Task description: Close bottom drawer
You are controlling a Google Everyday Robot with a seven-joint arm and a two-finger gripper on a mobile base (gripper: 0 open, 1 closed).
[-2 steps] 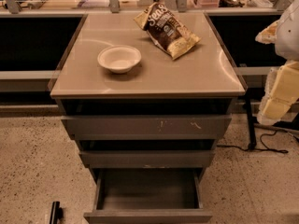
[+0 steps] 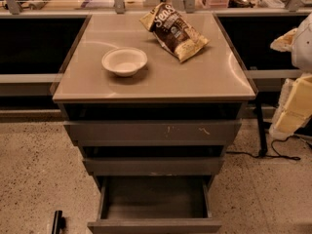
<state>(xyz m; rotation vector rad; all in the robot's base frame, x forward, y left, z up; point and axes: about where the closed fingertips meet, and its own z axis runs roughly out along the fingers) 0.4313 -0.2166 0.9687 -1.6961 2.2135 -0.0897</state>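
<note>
- Bottom drawer (image 2: 154, 213) is pulled well out, below and left of the gripper (image 2: 57, 223), with only the bare floor of its dark box showing.
- Left of the gripper, a white bowl (image 2: 124, 61) and a snack bag (image 2: 174, 30) are on the cabinet top (image 2: 204, 82).
- The gripper is the pale hand at the right edge. It is wide open.
- Speckled floor (image 2: 34, 179) lies open below it.

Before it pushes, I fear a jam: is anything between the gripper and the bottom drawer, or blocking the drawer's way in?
Nothing visible. The gripper, at the right edge, has only open space between it and the bottom drawer. The drawer's box shows nothing inside, and nothing sticks up into its path.
</note>
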